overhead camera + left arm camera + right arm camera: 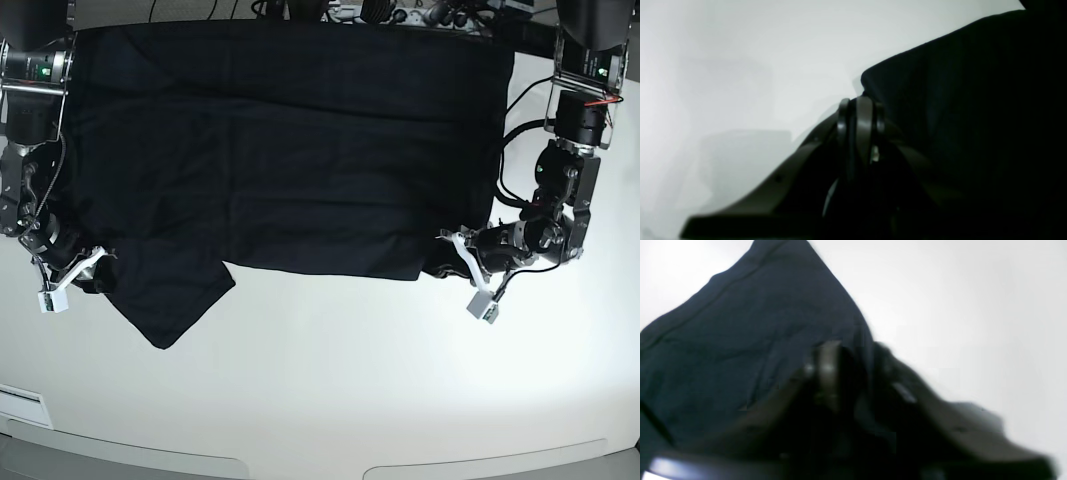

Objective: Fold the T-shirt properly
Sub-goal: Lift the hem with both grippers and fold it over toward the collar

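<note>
Starting w/ left wrist view: left hand (860, 110) is seen w/ fingers pressed together, pinched on a black edge of the T-shirt (973, 100); white table (740, 66) behind. No readable label.

Right wrist view, blurred: right hand (850, 366) is laid at a T-shirt corner, cloth between fingers; grip can't be told.

Base view: T-shirt is spread across table's far half, one sleeve hanging nearer; both arms are bent low at its near corners.

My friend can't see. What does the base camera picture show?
A big black T-shirt lies spread on a white table. A robot arm stands at each side, the right gripper and left gripper at its near corners.
</note>
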### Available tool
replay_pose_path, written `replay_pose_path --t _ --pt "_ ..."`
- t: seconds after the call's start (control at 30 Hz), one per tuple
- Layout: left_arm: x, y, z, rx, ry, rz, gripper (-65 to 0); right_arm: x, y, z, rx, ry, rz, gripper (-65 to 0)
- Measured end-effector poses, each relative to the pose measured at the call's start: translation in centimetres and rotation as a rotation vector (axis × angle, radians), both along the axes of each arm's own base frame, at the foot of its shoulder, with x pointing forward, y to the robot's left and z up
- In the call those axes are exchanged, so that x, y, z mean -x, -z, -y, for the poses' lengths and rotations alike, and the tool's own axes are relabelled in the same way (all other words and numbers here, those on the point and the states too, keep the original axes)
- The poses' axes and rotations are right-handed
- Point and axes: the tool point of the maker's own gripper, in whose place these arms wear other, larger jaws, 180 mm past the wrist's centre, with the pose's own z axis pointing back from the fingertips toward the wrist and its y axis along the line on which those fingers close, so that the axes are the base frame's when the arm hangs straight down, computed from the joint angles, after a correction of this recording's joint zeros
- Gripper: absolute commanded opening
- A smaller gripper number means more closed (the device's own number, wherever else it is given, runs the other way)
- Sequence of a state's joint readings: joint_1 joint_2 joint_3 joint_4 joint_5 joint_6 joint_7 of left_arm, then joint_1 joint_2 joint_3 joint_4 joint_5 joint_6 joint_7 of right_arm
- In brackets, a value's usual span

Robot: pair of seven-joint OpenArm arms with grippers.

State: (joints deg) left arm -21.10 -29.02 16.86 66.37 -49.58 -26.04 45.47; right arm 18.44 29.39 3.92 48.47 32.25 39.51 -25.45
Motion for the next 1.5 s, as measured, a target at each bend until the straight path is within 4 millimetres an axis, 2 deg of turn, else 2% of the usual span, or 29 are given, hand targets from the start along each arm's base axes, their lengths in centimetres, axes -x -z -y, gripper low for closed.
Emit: replay_pose_path --t 0.03,0.13,0.27,0.5,0.63,0.77,0.83,0.97,1.07,1.13,1.2,1.37,1.5 --pt "0.0 0.0 0.0 0.000 0.000 0.000 -65.0 0.1 -0.2 -0.2 -0.016 -0.003 -0.006 -65.0" --pt "0.0 0.0 -0.1 -0.002 0.002 0.001 -65.0 0.6 -1.0 -0.6 -0.011 -0.042 -0.049 -65.0" --pt "-0.3 -0.4 -0.1 -0.005 0.009 0.019 -65.0 1.0 -3.1 -1.2 0.030 -0.124 -0.078 -65.0" --pt "-2.7 -1.9 -1.1 -0.109 0.027 0.062 -65.0 -0.3 -10.3 -1.5 0.130 -0.229 0.055 -65.0" --pt "-3.3 -2.6 -1.7 -0.141 0.032 0.054 -65.0 0.6 -11.6 -1.9 0.153 -0.279 0.042 -65.0" --pt "-2.7 -3.6 -0.8 -0.094 0.111 0.051 -65.0 1.2 -13.5 -2.2 0.152 -0.315 0.063 -65.0" --pt "-2.6 -3.7 -1.4 -0.120 0.130 0.057 -65.0 1.8 -14.5 -2.1 0.139 -0.317 0.088 -65.0" --pt "-2.7 -4.5 -4.5 -0.166 0.091 0.070 -65.0 3.8 -14.8 -1.0 0.160 -0.296 0.087 -65.0" --pt "-2.3 -5.3 -5.5 -0.130 0.077 0.053 -65.0 5.1 -16.1 -0.8 0.114 -0.279 0.129 -65.0" --pt "-1.6 -5.9 -5.4 -0.090 0.103 0.032 -65.0 5.9 -16.9 -0.7 0.088 -0.270 0.156 -65.0" --pt "-0.7 -6.8 -5.0 -0.047 0.146 0.015 -65.0 7.2 -16.8 -0.3 0.084 -0.261 0.138 -65.0" --pt "1.2 -9.2 -3.5 0.054 0.254 0.037 -65.0 10.7 -15.4 0.3 0.058 -0.249 0.066 -65.0" --pt "4.2 -10.1 -1.7 0.125 0.357 -0.038 -65.0 12.8 -14.6 0.3 0.080 -0.263 0.019 -65.0"
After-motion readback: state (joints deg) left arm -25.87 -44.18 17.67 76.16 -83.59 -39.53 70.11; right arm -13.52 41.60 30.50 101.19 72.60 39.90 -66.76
